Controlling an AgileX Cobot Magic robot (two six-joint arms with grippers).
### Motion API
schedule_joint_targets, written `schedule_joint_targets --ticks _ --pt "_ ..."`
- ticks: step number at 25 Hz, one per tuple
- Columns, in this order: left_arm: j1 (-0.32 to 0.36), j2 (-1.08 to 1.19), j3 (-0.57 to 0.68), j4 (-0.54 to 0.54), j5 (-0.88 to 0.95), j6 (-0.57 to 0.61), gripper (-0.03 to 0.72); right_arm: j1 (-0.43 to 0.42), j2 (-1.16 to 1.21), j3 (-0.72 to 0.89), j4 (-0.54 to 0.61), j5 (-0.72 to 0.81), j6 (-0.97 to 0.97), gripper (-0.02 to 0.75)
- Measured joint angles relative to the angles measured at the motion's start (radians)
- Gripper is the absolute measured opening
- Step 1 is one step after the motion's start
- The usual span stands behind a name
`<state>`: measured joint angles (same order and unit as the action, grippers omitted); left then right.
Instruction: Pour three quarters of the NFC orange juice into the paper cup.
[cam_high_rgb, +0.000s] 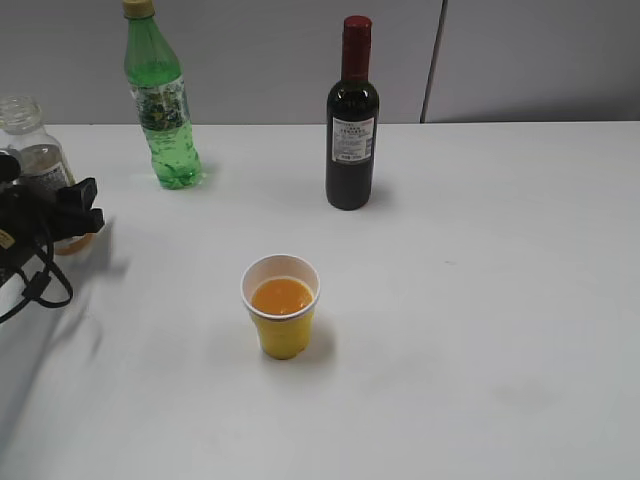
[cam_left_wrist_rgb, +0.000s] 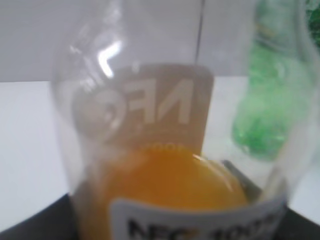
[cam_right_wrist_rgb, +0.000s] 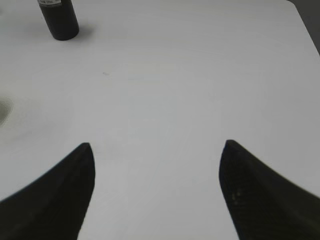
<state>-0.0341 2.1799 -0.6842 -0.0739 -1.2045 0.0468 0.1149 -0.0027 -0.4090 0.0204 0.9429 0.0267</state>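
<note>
At the left edge of the white worktop (cam_high_rgb: 500, 300), the left tool (cam_high_rgb: 60, 215) grips the NFC orange juice (cam_high_rgb: 35, 165), upright, with only a little liquid left at the bottom. The paper cup (cam_high_rgb: 281, 306) stands mid-worktop, holding orange juice, in front of the green bottle (cam_high_rgb: 160, 100) and wine bottle (cam_high_rgb: 351, 115). The right tool (cam_right_wrist_rgb: 157, 150) hangs wide open and empty above bare worktop
</note>
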Motion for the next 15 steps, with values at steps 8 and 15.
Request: schedule_joint_targets --ticks 8,15 --pt "0.007 0.005 -0.001 0.019 -0.007 -0.004 0.587 0.000 0.000 0.000 0.000 0.000 0.000 0.577" --pt "0.007 -0.039 0.021 0.035 -0.006 -0.004 0.690 0.000 0.000 0.000 0.000 -0.001 0.000 0.577"
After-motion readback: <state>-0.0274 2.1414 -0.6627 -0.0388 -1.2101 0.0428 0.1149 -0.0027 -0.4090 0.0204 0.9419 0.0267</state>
